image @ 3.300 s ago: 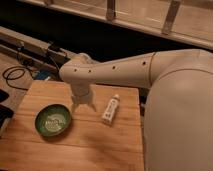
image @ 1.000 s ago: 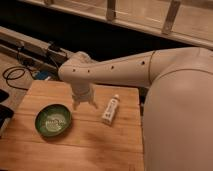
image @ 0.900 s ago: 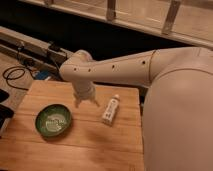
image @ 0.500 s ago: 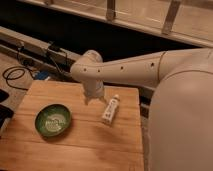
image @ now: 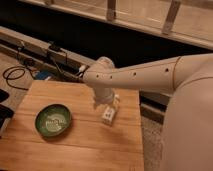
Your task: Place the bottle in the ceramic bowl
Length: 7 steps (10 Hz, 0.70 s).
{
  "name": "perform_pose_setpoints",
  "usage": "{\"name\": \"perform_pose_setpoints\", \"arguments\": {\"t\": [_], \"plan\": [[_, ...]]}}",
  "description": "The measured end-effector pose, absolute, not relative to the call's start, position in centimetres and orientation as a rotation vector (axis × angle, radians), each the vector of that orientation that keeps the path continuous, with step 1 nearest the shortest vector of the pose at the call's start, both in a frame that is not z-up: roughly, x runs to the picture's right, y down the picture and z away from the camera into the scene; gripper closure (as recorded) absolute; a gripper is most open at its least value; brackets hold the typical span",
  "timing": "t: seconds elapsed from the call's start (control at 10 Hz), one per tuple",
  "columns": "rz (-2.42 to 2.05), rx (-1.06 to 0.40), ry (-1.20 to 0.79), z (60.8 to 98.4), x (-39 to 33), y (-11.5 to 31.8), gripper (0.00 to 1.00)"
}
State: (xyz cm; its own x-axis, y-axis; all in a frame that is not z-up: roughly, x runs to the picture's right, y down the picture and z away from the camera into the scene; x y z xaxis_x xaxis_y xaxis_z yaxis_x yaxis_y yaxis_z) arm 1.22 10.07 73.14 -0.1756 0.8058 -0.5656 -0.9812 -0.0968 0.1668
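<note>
Now my tool [image: 103, 103] hangs over the far end of the small white bottle [image: 108, 116]. The bottle lies flat on the wooden table [image: 85, 147], right of centre, its long axis running near to far with a slight tilt. My tool stands wide and grips nothing; whether it touches the bottle I cannot tell. The green ceramic bowl [image: 53, 120] sits well apart to the left.

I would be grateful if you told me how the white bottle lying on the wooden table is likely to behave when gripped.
The bottle lies on its side, so a sideways nudge may roll it. Small and slim, it is probably light. The open tool hangs right over it; an off-centre pinch might make it slip.
</note>
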Motion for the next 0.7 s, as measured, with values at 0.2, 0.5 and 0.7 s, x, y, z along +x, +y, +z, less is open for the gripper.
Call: {"name": "perform_pose_setpoints", "arguments": {"t": [0.2,0.5,0.7], "plan": [[1.677,-0.404,0.606,73.8,1.3,10.9,0.35],[1.721,-0.420,0.586,76.5,1.6,11.6,0.35],[1.731,-0.408,0.577,78.6,0.8,11.2,0.35]]}}
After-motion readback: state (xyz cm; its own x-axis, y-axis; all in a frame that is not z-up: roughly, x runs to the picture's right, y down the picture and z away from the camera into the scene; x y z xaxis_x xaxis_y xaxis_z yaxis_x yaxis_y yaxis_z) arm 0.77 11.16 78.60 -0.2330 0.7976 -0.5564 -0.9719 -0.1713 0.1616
